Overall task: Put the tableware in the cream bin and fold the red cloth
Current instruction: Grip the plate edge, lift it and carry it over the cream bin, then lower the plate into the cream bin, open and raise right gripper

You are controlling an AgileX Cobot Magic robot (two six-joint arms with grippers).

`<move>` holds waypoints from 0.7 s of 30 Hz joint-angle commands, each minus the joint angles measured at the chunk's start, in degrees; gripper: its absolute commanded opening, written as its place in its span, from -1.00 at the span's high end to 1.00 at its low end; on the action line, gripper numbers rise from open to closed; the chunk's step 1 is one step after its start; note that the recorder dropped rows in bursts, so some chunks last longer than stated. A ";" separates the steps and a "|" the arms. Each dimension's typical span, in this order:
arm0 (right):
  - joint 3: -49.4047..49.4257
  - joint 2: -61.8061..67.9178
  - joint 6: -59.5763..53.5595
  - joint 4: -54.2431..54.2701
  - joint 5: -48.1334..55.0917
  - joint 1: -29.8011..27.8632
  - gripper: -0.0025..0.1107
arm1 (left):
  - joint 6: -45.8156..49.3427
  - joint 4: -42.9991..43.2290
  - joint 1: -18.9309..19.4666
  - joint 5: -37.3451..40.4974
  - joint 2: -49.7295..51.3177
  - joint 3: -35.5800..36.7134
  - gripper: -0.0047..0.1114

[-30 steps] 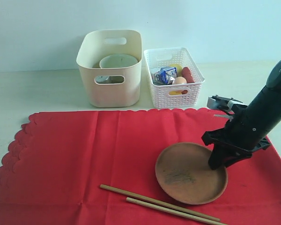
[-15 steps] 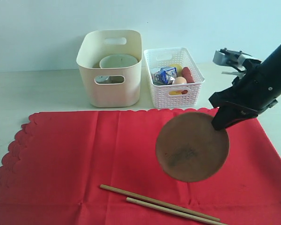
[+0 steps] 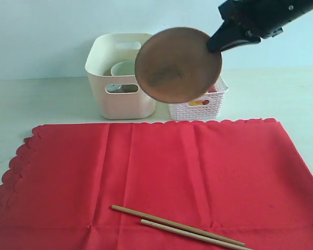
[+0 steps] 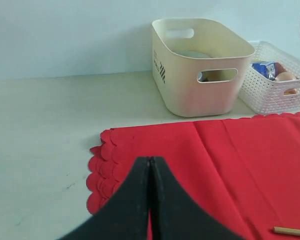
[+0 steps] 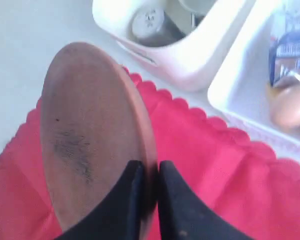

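Observation:
My right gripper is shut on the rim of the round brown plate, which hangs tilted on edge in the air in front of the cream bin. In the right wrist view the jaws pinch the plate above the cloth's far edge. Inside the bin sit the white bowl and the steel cup. The red cloth lies flat, with the chopsticks near its front edge. My left gripper is shut and empty in the air, short of the cloth's scalloped left side.
A white lattice basket stands to the right of the bin, partly hidden behind the plate. It holds an egg and a small carton. A pale wall runs behind both containers. Bare tabletop lies left of the cloth.
The right gripper has lifted the plate off the cloth, then carried it up and leftward to in front of the bin and basket. The left gripper has stayed shut.

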 commanded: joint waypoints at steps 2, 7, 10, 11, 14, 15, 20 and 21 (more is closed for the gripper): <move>-14.36 8.75 2.69 2.82 0.72 0.08 0.96 | -0.23 -0.85 0.08 -1.78 0.32 0.08 0.92; -26.98 17.39 5.09 2.91 0.60 0.08 0.96 | -0.23 -0.85 0.08 -1.93 0.32 0.08 0.92; -34.50 23.07 6.89 3.08 0.04 0.46 0.96 | -0.23 -0.85 0.08 -2.39 0.32 0.08 0.92; -36.69 24.58 7.30 2.90 -0.07 0.66 0.96 | -0.23 -0.85 0.08 -2.48 0.32 0.08 0.92; -44.55 29.55 8.31 2.40 -0.59 2.19 0.96 | -0.23 -0.85 0.08 -2.48 0.32 0.08 0.92; -46.90 31.18 8.52 2.09 -0.89 2.88 0.96 | -0.23 -0.85 0.08 -2.48 0.32 0.08 0.92; -55.55 37.85 10.04 -4.97 -5.45 6.66 0.96 | -0.23 -0.85 0.08 -2.48 0.32 0.08 0.92; -56.44 38.61 10.44 -6.28 -6.42 7.35 0.96 | -0.23 -0.85 0.08 -2.48 0.32 0.08 0.92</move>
